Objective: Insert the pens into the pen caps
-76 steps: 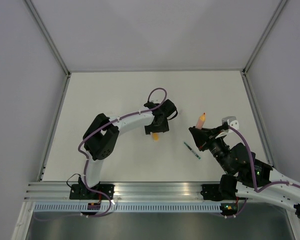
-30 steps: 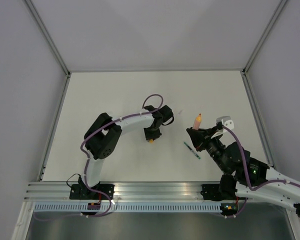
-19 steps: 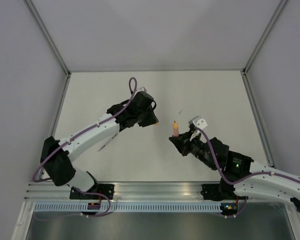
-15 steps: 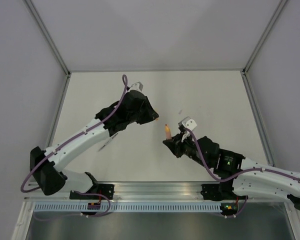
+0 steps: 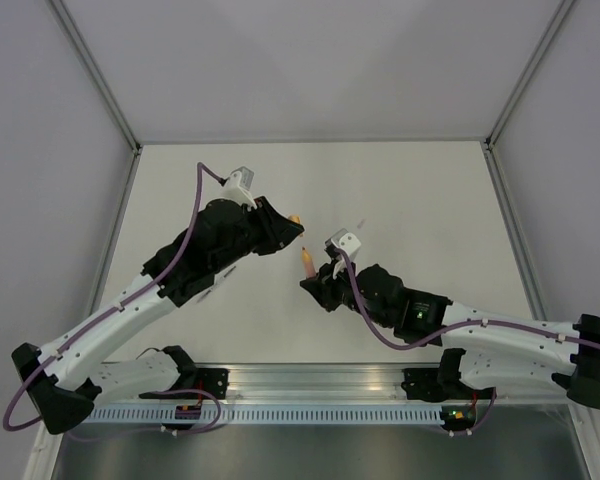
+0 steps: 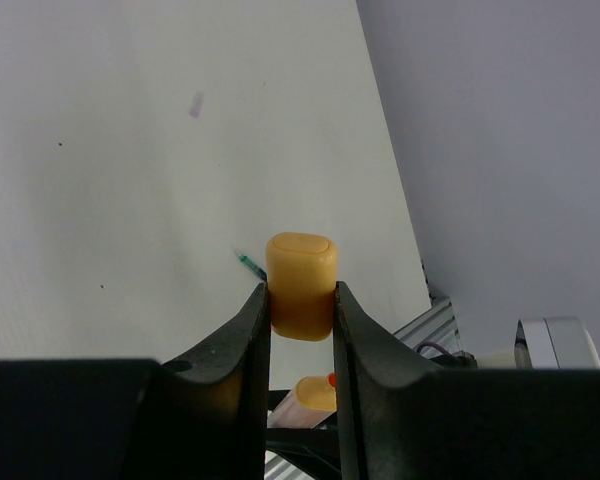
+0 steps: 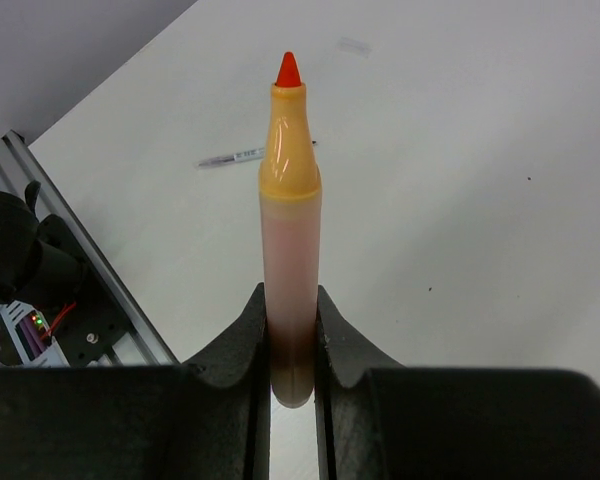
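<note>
- Left arm (image 5: 110, 325) and right arm (image 5: 500, 335) stretch inward, tips near but apart.
- Left pincer (image 6: 302, 297) clamps one cap (image 6: 302, 283); right pincer (image 7: 290, 318) clamps one orange pen (image 7: 290, 200).
- Two more on the desk (image 5: 410, 190): green pen (image 6: 248, 264), grey pen (image 7: 235, 156).

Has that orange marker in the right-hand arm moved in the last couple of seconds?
Yes. The orange marker, clamped in the right gripper, has travelled left, away from the table's right edge.

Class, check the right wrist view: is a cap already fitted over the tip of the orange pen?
No: the orange pen, clamped in the right gripper, shows its red tip bare, with nothing over it.
</note>
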### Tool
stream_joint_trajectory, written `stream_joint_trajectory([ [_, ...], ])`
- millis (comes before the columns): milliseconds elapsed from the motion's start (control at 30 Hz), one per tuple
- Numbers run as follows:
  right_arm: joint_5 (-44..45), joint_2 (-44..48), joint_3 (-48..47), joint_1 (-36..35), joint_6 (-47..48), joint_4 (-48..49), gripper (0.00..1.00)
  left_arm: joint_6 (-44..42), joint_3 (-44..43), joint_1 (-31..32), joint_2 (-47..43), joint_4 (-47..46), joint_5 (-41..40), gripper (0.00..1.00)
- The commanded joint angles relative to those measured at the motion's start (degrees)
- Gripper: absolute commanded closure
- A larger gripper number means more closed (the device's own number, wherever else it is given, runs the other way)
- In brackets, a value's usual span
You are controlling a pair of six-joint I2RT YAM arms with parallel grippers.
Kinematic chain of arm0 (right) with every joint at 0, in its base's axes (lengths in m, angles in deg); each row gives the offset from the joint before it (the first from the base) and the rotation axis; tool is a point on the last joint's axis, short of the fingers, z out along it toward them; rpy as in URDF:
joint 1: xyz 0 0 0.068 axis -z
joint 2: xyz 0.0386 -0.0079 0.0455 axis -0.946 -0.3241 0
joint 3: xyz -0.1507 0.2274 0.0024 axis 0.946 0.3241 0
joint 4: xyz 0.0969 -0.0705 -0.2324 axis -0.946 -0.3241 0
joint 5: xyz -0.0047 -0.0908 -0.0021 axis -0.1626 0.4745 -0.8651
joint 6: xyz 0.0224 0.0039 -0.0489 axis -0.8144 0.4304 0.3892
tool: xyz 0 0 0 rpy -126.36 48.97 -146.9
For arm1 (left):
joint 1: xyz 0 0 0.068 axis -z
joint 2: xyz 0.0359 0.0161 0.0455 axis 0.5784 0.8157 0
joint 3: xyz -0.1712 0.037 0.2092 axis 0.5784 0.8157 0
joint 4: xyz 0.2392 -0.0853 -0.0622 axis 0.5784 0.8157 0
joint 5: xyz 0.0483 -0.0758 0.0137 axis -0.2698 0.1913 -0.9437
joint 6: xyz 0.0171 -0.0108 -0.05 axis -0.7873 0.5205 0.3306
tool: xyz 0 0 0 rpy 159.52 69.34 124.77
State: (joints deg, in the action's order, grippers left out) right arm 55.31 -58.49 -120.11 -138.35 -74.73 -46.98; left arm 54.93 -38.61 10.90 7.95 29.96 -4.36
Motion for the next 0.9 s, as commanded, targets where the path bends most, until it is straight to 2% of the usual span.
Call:
stream_joint_trajectory([
  [0,-1.5,-1.6,-2.9,-0.1,-1.1,5.9,1.00,-2.1,1.4,0.0,-2.6,-3.5,2.4,0.98],
  [233,0.9,-3.0,-5.3,-0.3,0.5,4.0,1.00,-2.4,0.1,0.0,-4.7,0.7,-0.5,0.98],
  [867,2.4,-6.8,-7.6,-0.3,0.4,4.1,1.00,-2.3,3.8,0.1,-5.6,-1.5,2.4,0.98],
])
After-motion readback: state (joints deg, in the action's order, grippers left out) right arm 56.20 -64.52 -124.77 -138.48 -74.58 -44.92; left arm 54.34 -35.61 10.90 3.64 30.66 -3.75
